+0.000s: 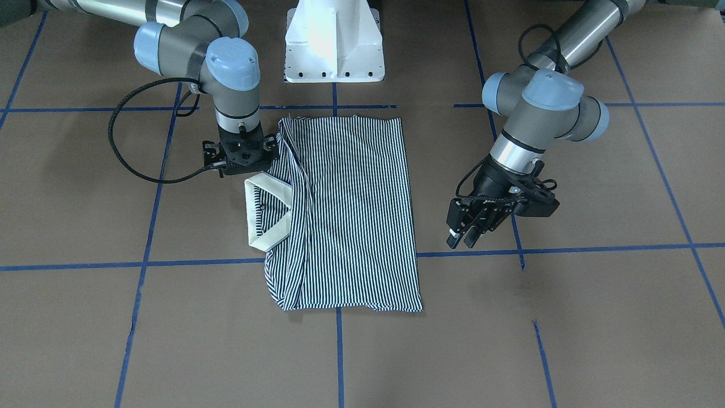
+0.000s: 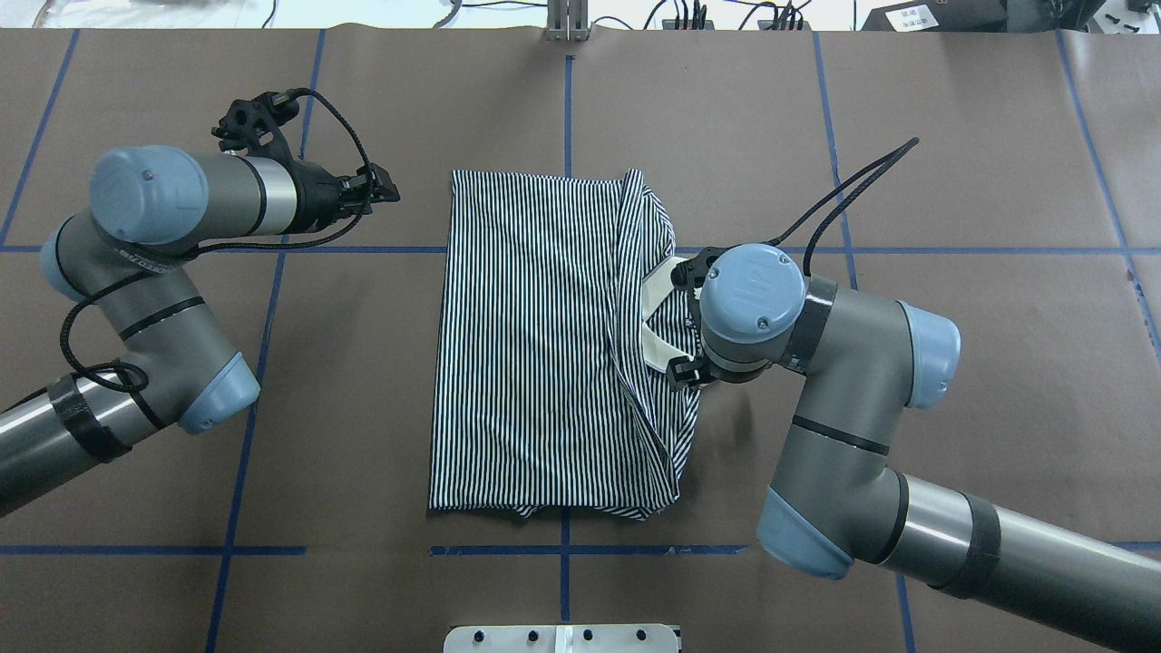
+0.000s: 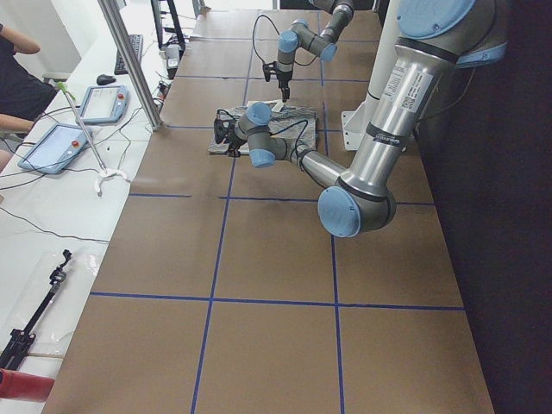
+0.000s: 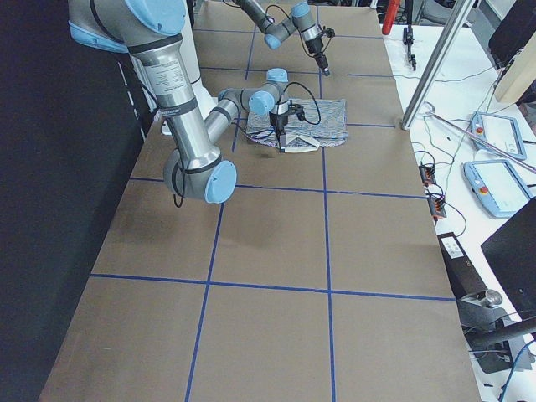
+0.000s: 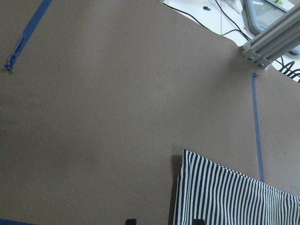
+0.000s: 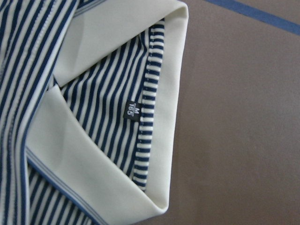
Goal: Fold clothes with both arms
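Lying flat at mid-tabletop (image 1: 566, 340), just in front of the white pedestal (image 1: 334, 51): the polo shirt (image 1: 351, 215), gathered into a tall striped rectangle. Neck end toward the robot's right, with the cream collar (image 1: 266, 218) poking past that edge; hem edge toward the robot's left. Along the collar side, a doubled-over band of cloth with a raised ridge, so probably shoulders and sleeves turned inward, with a fold across the length yet to come.

Pointing straight down at the collar-side edge, just beside the collar on the pedestal side: the right tool (image 1: 243, 157), likely placed to take or pin that corner. Off the cloth on the hem side, near but not touching, tilted toward the tabletop: the left tool (image 1: 460, 241), fingers spread with nothing between them, seemingly aimed at the hem corner on the operators' side and ready to take it.

Hard to settle: whether the right tool is spread or pinching cloth. Fingertips masked by its own body from the front, by the wrist joint from overhead, and absent from its own camera view, filled only by collar, inner stripes and a small neck label (image 6: 133, 111) marked M. No sleeve, placket or chest logo in sight anywhere; possibly face down. Side views too distant to add anything.
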